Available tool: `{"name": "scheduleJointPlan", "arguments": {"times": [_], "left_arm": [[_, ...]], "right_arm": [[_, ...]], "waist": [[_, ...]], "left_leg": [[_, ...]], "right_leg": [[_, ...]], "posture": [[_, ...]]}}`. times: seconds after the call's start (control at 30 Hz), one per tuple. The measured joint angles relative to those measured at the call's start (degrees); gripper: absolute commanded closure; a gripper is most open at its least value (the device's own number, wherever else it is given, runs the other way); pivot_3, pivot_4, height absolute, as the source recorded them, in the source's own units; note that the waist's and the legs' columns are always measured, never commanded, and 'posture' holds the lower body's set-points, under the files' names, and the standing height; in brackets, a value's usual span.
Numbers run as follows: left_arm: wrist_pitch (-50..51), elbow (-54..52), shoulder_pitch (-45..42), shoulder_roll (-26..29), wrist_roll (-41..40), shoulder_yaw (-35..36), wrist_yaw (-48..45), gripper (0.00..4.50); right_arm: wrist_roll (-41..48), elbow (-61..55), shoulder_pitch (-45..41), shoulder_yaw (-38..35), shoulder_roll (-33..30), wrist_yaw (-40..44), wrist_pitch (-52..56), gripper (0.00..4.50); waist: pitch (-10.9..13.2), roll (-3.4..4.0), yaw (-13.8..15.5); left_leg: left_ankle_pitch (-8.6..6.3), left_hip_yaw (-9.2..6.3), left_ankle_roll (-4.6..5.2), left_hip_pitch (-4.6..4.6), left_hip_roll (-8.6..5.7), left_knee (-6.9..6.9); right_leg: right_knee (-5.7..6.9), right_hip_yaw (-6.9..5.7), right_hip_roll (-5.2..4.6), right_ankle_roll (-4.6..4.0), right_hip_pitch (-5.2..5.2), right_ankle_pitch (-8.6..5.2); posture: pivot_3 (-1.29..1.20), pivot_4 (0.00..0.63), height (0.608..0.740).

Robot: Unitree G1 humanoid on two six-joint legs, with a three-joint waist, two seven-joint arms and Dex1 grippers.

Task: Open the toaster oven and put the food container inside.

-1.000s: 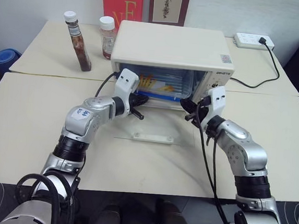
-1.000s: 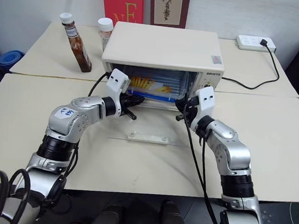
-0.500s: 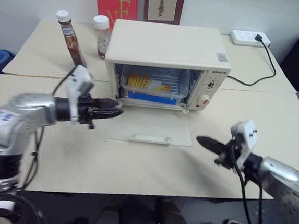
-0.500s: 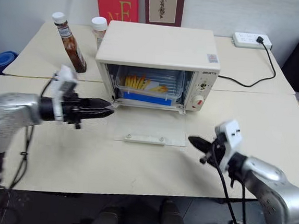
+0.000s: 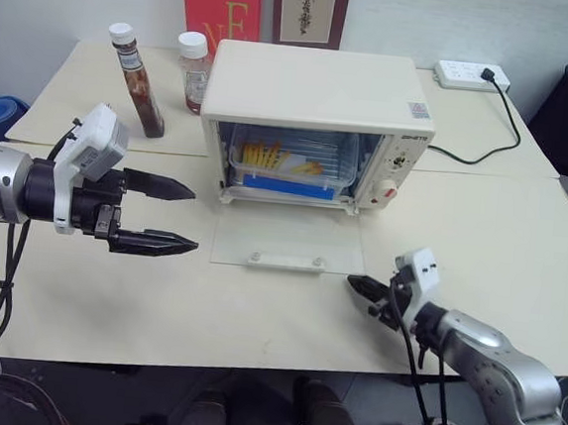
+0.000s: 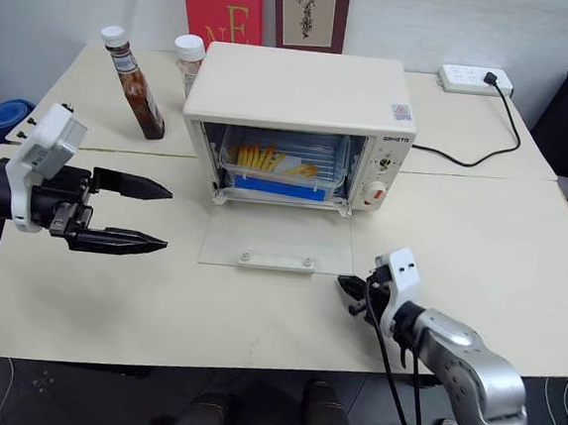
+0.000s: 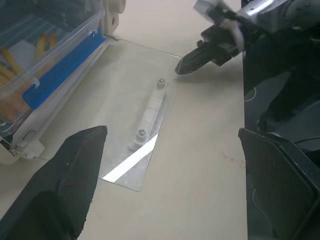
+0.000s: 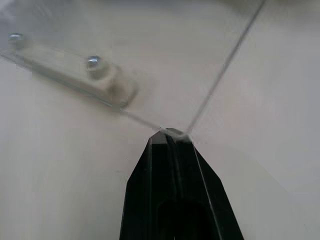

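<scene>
Claw (image 5: 159, 217) over cream table (image 5: 255, 319)

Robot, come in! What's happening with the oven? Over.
Left end effector open, right end effector shut, both empty. Food box inside oven, door down. Nothing blocking.

The left claw (image 7: 170, 185) gapes wide above the surface (image 7: 200, 165); the glass door (image 7: 135, 115) lies flat, the right claw (image 7: 187, 64) closed at its corner.

I see two sauce bottles (image 5: 136, 78) (image 5: 192, 69) standing at the table's (image 5: 255, 319) back left, a power strip (image 5: 467, 74) with a black cord (image 5: 489, 141) back right, and a red book (image 5: 226, 4) and a framed print (image 5: 310, 8) against the wall.
</scene>
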Motion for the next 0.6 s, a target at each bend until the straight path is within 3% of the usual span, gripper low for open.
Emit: {"name": "scheduleJointPlan", "arguments": {"times": [0.27, 0.4, 0.6], "left_arm": [[-4.32, 4.21, -2.23, -0.58, 3.63, -1.48, 1.28, 0.04], [-6.12, 5.66, -2.33, -1.10, 4.76, -1.63, 1.43, 0.00], [-8.58, 9.32, -2.80, -1.12, 6.30, -1.84, 0.87, 0.00]], "right_arm": [[3.59, 2.30, -8.14, -5.42, -0.97, 1.40, 0.81, 4.50], [11.67, 0.44, -14.48, -11.77, -5.82, 3.13, 5.50, 3.63], [18.58, 0.16, -17.79, -18.03, -19.79, 9.89, 11.09, 1.68]], "waist": [[0.01, 0.02, -0.08], [0.04, 0.06, -0.02], [0.04, 0.06, 0.12]], "left_leg": [[0.02, -0.01, 0.01, 0.06, 0.02, 0.05], [0.03, -0.02, 0.02, 0.08, 0.02, 0.10], [0.03, -0.05, 0.04, 0.04, 0.03, 0.04]], "right_leg": [[0.29, 0.04, 0.07, -0.03, -0.06, -0.01], [0.40, 0.04, 0.07, -0.03, -0.06, -0.01], [0.31, 0.00, 0.07, -0.05, -0.05, -0.03]], "posture": [[0.00, 0.150, 0.740], [0.00, 0.150, 0.740], [0.00, 0.150, 0.740]]}}
